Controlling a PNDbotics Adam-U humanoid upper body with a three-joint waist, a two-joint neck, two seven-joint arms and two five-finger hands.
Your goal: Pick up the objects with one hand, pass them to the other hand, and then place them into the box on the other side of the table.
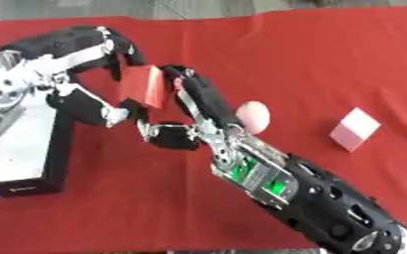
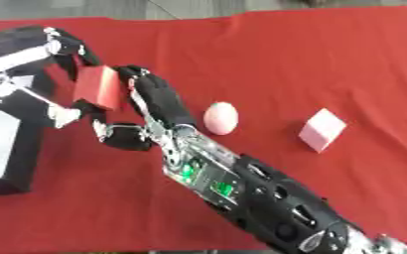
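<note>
tablecloth (image 1: 328, 59): matt red cloth | box (image 1: 20, 149): smooth white face | right hand (image 2: 159, 106): glossy black plastic, silver metal

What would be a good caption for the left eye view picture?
Two robot hands, left hand and right hand, meet on a red block above the red table, beside a pink ball and a cube.

A red cloth (image 1: 328, 59) covers the bench, and a strip of grey floor (image 1: 198, 7) shows beyond its far edge
</note>
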